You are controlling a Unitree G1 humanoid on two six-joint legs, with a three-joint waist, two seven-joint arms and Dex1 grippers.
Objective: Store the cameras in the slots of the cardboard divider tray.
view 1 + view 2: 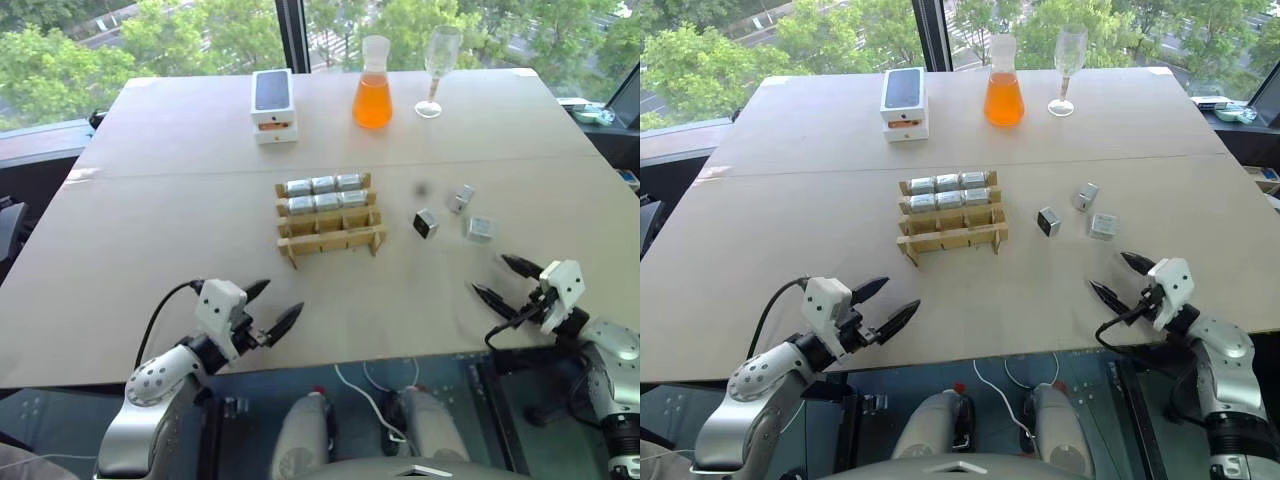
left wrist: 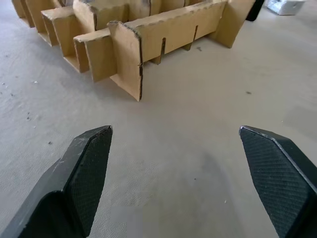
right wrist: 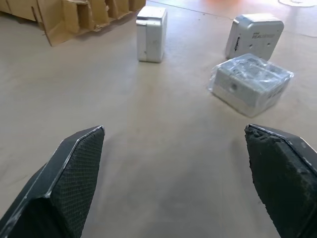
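Note:
The cardboard divider tray [image 1: 331,238] stands at the middle of the table. Its two far rows hold several silver cameras [image 1: 324,185], and the near row is empty. Three loose cameras lie to the tray's right: one with a dark face [image 1: 426,223], one further back [image 1: 462,198], and one in clear wrap [image 1: 480,229]. My left gripper [image 1: 272,308] is open near the table's front edge, short of the tray's near left corner [image 2: 126,59]. My right gripper [image 1: 499,279] is open at the front right, just short of the loose cameras [image 3: 251,84], with nothing between its fingers.
At the back of the table stand a white phone box [image 1: 273,104], a flask of orange liquid [image 1: 373,88] and a wine glass [image 1: 438,68]. The table's front edge [image 1: 380,360] runs just under both grippers.

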